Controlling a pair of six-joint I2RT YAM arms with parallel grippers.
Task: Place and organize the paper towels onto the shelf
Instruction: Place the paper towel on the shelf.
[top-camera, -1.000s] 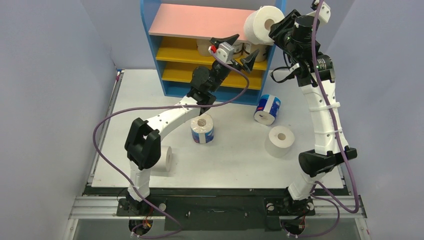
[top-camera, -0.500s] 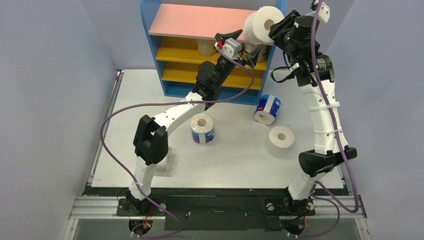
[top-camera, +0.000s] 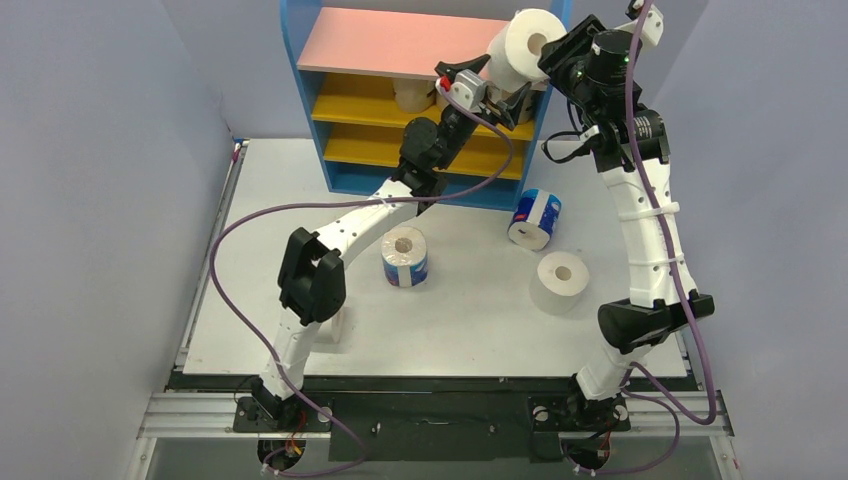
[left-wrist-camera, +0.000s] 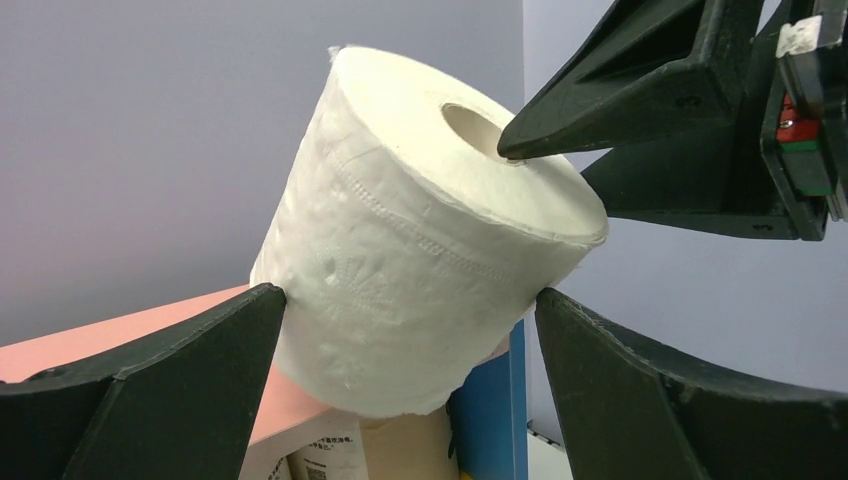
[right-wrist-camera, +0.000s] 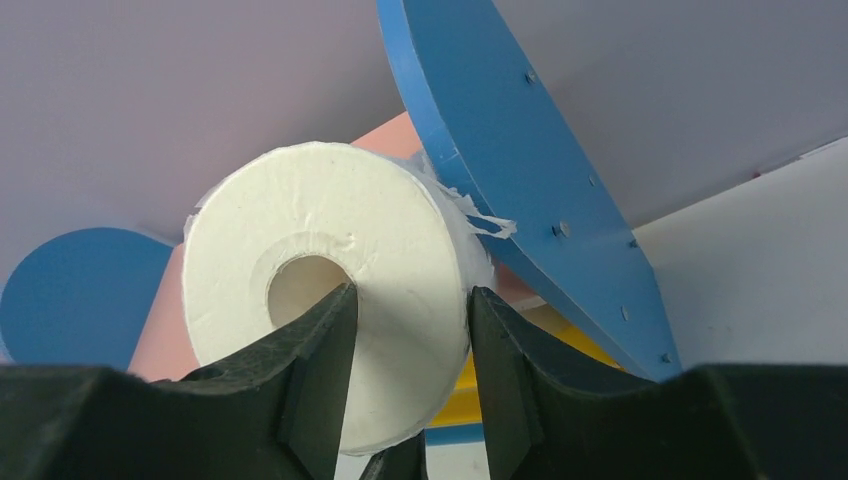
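Grey walls, white counter (top-camera: 480, 330); at the right end of the pink top of the blue-sided shelf (top-camera: 380, 45), a plain white paper towel roll (top-camera: 522, 42) sits tilted, its wall pinched in my right jaws. My left jaws gape wide beside it, empty. Placing step, I judge: level it, then release.

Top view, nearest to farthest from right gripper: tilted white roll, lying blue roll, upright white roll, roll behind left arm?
1. tilted white roll: at the right gripper, on shelf top.
2. lying blue roll: by shelf base.
3. upright white roll: right side.
4. roll behind left arm: near left.
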